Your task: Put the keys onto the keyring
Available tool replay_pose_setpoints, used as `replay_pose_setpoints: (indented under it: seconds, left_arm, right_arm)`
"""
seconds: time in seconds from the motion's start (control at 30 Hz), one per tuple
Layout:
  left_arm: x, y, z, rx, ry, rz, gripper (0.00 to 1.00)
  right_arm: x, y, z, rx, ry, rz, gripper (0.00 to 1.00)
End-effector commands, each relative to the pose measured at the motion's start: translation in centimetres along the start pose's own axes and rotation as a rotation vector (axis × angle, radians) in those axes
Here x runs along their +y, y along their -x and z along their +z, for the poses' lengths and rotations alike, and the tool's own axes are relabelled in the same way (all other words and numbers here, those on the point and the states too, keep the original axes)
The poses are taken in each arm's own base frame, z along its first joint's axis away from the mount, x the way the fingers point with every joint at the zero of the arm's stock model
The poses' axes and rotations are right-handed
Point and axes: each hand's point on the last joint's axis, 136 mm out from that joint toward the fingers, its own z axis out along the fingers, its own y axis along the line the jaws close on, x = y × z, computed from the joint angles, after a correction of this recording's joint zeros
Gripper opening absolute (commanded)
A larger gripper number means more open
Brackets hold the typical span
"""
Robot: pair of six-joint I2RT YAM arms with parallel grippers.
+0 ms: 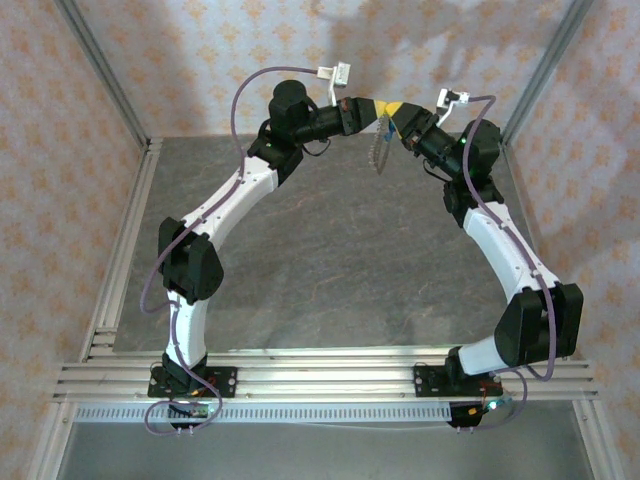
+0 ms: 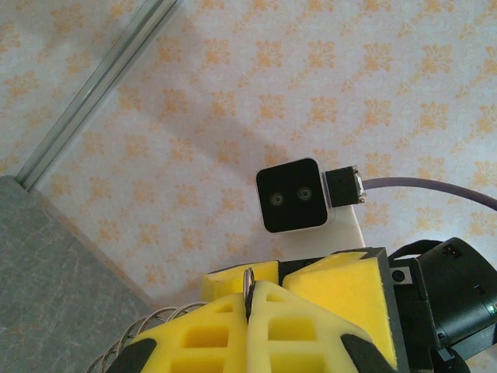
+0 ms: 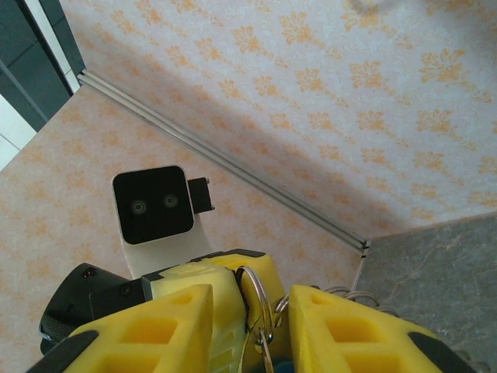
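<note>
Keyring (image 2: 248, 277) metal is pinched by the left gripper (image 2: 250, 292), fingers pressed together. The right wrist view adds more: the ring stands between the parted fingers of the right gripper (image 3: 250, 301), with the blue key (image 3: 282, 365) just below. I cannot tell whether they clamp anything. Both grippers meet above the table (image 1: 330, 250).

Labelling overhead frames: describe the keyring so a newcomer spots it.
Near the back wall, the left pincer and right pincer come together. The keyring dangles just below their yellow tips: a thin pale loop, unlike the purple cables nearby.
</note>
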Motion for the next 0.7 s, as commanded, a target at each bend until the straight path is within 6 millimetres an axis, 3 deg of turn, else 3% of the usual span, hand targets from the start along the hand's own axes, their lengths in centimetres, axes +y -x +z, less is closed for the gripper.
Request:
replay_pose_setpoints:
  seconds: [0.0,0.13,0.37,0.57,0.67]
  left_arm:
    - [-4.1,2.1,-0.8,-0.063,-0.071,0.074,0.0]
    - [-4.1,2.1,-0.8,-0.062,-0.073,0.073,0.0]
    - [-4.3,2.2,-0.9,-0.065,-0.068,0.073,0.0]
    - [-4.0,2.4,-1.0,-0.076,-0.045,0.066,0.0]
    - [-4.1,2.9,-1.4,-0.089,-0.031,0.07,0.23]
  right_arm:
    - [1.6,-0.2,-0.3,0.013,0.05,-0.036,0.28]
    - [1.4,0.0,-0.1,0.003,0.046,-0.035,0.24]
    - [1.1,0.6,-0.4,-0.022,0.033,-0.032,0.0]
    - [0.6,1.0,-1.0,-0.037,0.031,-0.028,0.0]
    - [0.2,1.2,-1.3,-0.028,0.03,-0.042,0.0]
